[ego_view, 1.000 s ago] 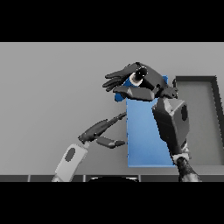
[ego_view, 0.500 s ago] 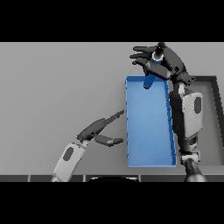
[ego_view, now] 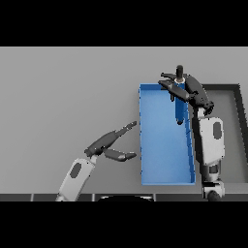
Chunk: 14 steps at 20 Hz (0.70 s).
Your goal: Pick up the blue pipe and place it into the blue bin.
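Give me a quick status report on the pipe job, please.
Right robot hand gripping blue pipe, upright over blue bin. Left robot hand open, idle beside bin. Nothing in the way.

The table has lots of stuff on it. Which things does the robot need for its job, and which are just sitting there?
For the job:
blue pipe, held by the right hand
blue bin

Just there:
dark tray beside the bin
left hand, open and idle
grey table

The worktop point(ego_view: 63, 97) is plain grey, the bin point(ego_view: 162, 145) bright blue, the pipe point(ego_view: 179, 97) blue, and both hands' fingers point(ego_view: 127, 128) dark.
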### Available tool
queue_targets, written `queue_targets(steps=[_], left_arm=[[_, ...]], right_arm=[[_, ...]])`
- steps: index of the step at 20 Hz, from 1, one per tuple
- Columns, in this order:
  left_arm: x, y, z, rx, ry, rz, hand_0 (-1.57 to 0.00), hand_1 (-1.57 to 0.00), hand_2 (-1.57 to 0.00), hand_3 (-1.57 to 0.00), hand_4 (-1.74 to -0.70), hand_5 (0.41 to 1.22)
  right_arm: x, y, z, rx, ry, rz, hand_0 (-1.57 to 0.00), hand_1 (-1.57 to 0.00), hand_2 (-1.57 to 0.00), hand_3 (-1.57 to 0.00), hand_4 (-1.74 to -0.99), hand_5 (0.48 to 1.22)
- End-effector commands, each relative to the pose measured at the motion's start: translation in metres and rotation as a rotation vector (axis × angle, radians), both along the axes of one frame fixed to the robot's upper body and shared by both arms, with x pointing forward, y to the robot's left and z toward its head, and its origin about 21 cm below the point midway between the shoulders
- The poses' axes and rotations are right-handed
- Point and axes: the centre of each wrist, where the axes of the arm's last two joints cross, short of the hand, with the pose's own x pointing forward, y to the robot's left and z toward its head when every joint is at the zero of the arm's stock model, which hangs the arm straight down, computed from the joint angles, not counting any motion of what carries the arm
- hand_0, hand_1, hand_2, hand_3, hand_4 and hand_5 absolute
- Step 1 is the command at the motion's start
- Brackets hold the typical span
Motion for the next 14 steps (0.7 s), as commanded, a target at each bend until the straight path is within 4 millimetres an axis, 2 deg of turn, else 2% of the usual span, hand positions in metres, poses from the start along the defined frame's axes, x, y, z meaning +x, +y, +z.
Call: queue_targets(steps=[1, 5, 6, 7, 9, 10, 11, 12, 14], left_arm=[[0.002, -0.001, 0.000, -0.001, 0.002, 0.006, 0.00, 0.00, 0.00, 0.00, -0.93, 0.466], [0.001, 0.001, 0.000, 0.000, -0.020, 0.007, 0.00, 0.00, 0.00, 0.00, -0.92, 0.476], [0.000, -0.003, -0.002, 0.000, -0.021, 0.006, 0.00, 0.00, 0.00, 0.00, -0.92, 0.478], [0.000, 0.000, -0.001, -0.003, -0.026, 0.006, 0.00, 0.00, 0.00, 0.00, -0.92, 0.480], [0.003, -0.002, 0.002, -0.001, -0.023, 0.013, 0.00, 0.00, 0.00, 0.00, -0.92, 0.484], [0.002, -0.002, -0.001, 0.006, -0.018, 0.015, 0.00, 0.00, 0.00, 0.00, -0.92, 0.486], [0.003, -0.002, 0.000, 0.008, -0.023, 0.015, 0.00, 0.00, 0.00, 0.00, -0.92, 0.489], [0.002, -0.002, 0.001, -0.003, -0.024, 0.008, 0.00, 0.00, 0.00, 0.00, -0.92, 0.491], [0.000, -0.003, -0.003, 0.002, -0.023, 0.005, 0.00, 0.00, 0.00, 0.00, -0.92, 0.493]], right_arm=[[0.000, -0.002, -0.009, -0.005, 0.031, -0.029, -1.57, -1.57, -1.57, -1.57, -1.500, 1.221], [0.002, -0.009, -0.040, -0.023, 0.165, -0.076, -1.57, -1.57, -1.57, -1.57, -1.497, 1.221], [0.000, -0.008, -0.048, -0.042, 0.199, -0.078, -1.57, -1.57, -1.57, -1.26, -1.546, 1.221], [-0.001, -0.010, -0.058, -0.045, 0.246, -0.090, -1.57, -1.57, -1.57, -1.01, -1.585, 1.221], [-0.002, -0.006, -0.066, -0.057, 0.307, -0.099, -1.57, -1.57, -1.57, -0.64, -1.641, 1.221], [-0.001, -0.007, -0.072, -0.059, 0.349, -0.119, -1.57, -1.57, -1.57, -0.51, -1.661, 1.221], [0.001, -0.007, -0.077, -0.055, 0.397, -0.136, -1.57, -1.57, -1.57, -0.41, -1.677, 1.171], [0.002, -0.007, -0.077, -0.052, 0.428, -0.152, -1.57, -1.57, -1.52, -0.45, -1.626, 1.161], [0.002, -0.006, -0.072, -0.055, 0.479, -0.187, -1.08, -1.03, -0.99, -0.29, -1.469, 1.148]])
